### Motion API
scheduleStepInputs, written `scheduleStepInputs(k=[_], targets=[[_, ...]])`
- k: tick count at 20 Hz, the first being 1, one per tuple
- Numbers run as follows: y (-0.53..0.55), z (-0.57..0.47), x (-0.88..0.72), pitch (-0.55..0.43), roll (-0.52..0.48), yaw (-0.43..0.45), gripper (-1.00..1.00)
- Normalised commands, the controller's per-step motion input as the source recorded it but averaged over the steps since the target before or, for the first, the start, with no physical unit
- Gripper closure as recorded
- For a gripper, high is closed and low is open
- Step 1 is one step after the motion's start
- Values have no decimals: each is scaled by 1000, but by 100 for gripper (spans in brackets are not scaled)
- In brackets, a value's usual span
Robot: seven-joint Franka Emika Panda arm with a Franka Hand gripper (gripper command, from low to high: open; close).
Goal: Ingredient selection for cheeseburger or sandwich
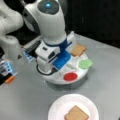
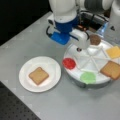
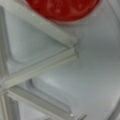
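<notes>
One tan toast square (image 1: pixel 76 113) (image 2: pixel 38 75) lies alone on the white plate (image 1: pixel 57 107) (image 2: pixel 26 65). The other ingredients sit in the white sectioned tray (image 1: pixel 57 78) (image 2: pixel 96 81): a second toast square (image 1: pixel 78 50) (image 2: pixel 111 70), the green leaf piece (image 1: pixel 85 63) (image 2: pixel 87 77), the red disc (image 1: pixel 70 76) (image 2: pixel 69 63) (image 3: pixel 62 8), the yellow cheese (image 2: pixel 113 52) and the brown patty (image 2: pixel 95 39). My gripper (image 2: pixel 80 48) hangs low over the tray, just left of the patty in a front view. The arm's body hides it in a front view (image 1: pixel 50 57). No fingers show in the wrist view, only tray dividers (image 3: pixel 42 63) and the red disc.
The grey table (image 1: pixel 22 100) (image 2: pixel 75 105) carries the tray and the plate side by side. Blue and orange equipment (image 1: pixel 7 72) stands at a front view's left edge, and the arm's base and cables (image 2: pixel 100 22) crowd behind the tray.
</notes>
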Motion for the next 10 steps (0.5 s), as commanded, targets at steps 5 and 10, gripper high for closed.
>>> scheduleStepInputs(k=[5,10], targets=[[263,-85,-273,-112,-209,2,-100],[403,-80,-355,-68,-247,39,-100]])
